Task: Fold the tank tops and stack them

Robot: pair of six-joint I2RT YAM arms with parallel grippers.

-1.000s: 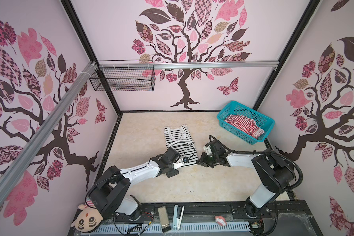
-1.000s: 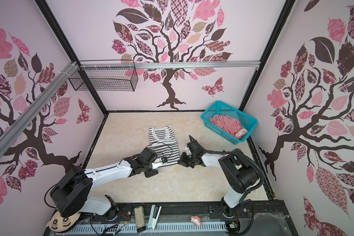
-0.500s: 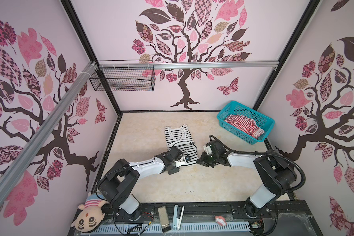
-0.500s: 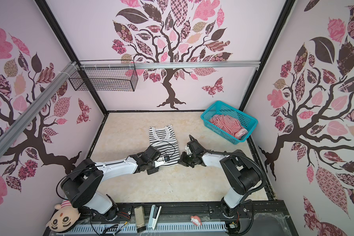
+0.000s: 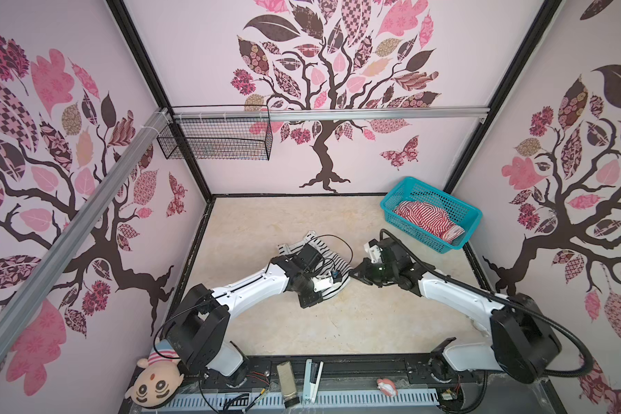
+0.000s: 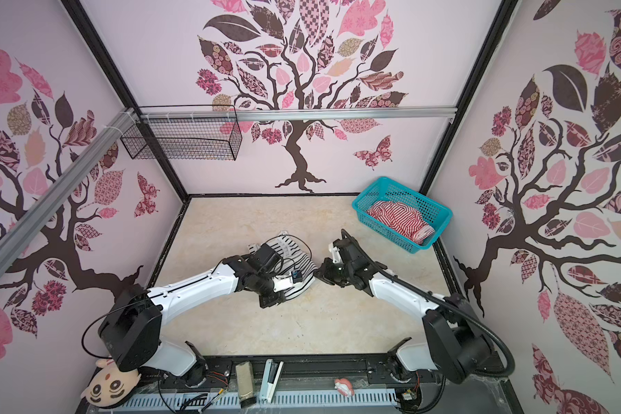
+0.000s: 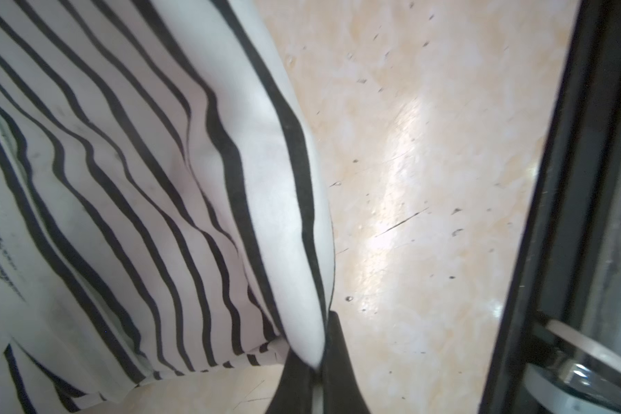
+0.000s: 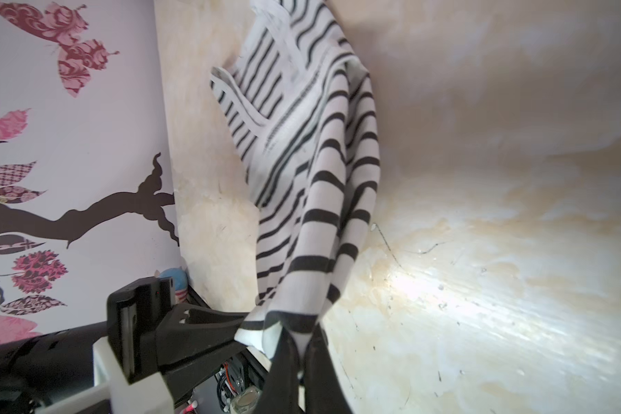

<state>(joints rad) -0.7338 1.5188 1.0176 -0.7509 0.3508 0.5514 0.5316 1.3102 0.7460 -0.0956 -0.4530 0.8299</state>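
Two hands (image 7: 318, 362) (image 8: 302, 346) pinch black-and-white top (image 8: 323, 179); wrist views only.

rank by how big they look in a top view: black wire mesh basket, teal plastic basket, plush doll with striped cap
1-2. black wire mesh basket, teal plastic basket: too alike to rank; the wire one hangs higher
3. plush doll with striped cap, partly hidden

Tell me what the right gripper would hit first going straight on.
The black-and-white tank top it pinches, stretched ahead of it; past that probably the table. The left gripper sits aside.
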